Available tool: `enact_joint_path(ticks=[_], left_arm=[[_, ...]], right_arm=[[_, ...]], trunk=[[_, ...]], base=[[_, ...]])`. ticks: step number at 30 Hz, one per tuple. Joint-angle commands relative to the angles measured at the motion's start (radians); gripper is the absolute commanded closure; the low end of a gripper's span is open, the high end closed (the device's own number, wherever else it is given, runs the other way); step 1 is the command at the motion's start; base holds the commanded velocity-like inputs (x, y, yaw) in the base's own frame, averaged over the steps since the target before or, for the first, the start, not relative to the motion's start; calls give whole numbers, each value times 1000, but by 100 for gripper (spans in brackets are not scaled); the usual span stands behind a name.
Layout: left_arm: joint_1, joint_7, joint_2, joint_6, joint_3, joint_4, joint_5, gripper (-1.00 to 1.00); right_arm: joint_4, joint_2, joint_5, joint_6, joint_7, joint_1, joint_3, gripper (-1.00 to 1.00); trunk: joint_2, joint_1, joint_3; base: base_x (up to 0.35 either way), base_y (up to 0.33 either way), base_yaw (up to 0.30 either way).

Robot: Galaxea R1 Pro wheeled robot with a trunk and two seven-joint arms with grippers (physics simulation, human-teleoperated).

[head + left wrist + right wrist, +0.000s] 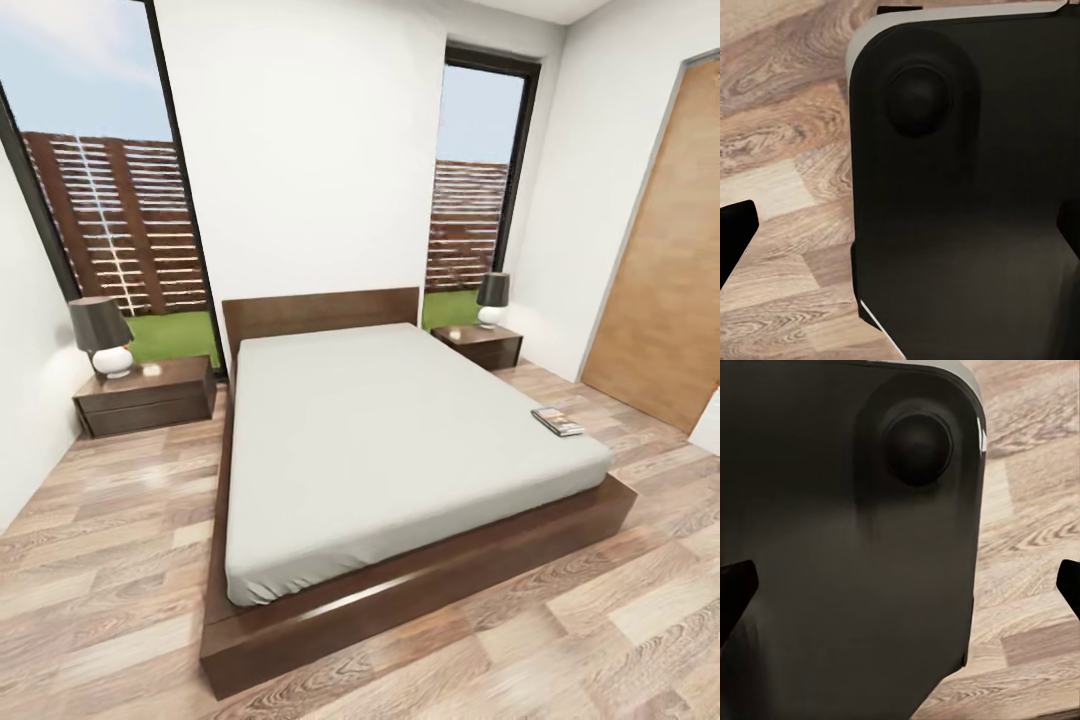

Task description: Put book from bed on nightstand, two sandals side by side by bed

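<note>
The bed (400, 440) fills the middle of the bedroom in the head view, a light-grey mattress on a dark-brown frame with its headboard against the white wall. The book (557, 421) lies flat near the mattress's right edge, toward the foot. One nightstand (150, 395) stands left of the headboard, the other nightstand (480, 345) to its right. The two sandals are out of view. My left gripper (900, 232) is open, hanging over the floor beside my dark base (967, 187). My right gripper (900, 585) is open too, above the same base (847, 510).
Each nightstand carries a dark-shaded lamp (100, 335) (492, 298). Tall windows (110, 200) flank the bed. A wooden door (665, 300) is in the right wall. Wood-plank floor (100, 560) runs along the bed's left side, its foot and its right side.
</note>
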Motion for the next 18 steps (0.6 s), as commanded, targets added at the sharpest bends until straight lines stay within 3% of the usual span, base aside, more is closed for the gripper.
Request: enact_joint_path(ticks=[1, 5, 6, 9, 10, 15, 16, 18], left_arm=[[0, 2, 0, -1, 0, -5, 0, -100], [-1, 1, -1, 7, 0, -69, 0, -100], [-16, 5, -11, 50, 1, -156, -3, -100], [-51, 8, -18, 147, 1, -201, -6, -100], [-120, 10, -19, 273, -1, -228, -10, -100], [-219, 18, -21, 340, -1, -238, -10, -100], [-293, 43, -28, 380, -2, -240, -13, -100], [-334, 55, -31, 416, -3, -241, -16, -100]], right_arm=[[0, 0, -1, -1, -1, 0, 0, -100], [-2, 0, 1, 0, -6, 0, 1, -100], [-75, 0, 10, 36, -17, -2, 2, -100], [-171, 2, 13, 113, -19, -2, 2, -100], [-322, 4, 14, 237, -22, -2, 3, -100], [-485, 20, 15, 349, -58, -4, 4, -100], [-582, 55, 16, 390, -114, -11, 9, -100], [-629, 68, 16, 401, -136, -15, 14, -100]], trunk=[[0, 0, -2], [0, 0, -3], [0, 0, -4], [0, 0, -4], [0, 0, -4], [0, 0, -4], [0, 0, -4], [0, 0, -4]], base=[[0, 0, -176], [0, 0, -247], [0, 0, -276], [0, 0, -278], [0, 0, -280], [0, 0, -280], [0, 0, -280], [0, 0, -280]])
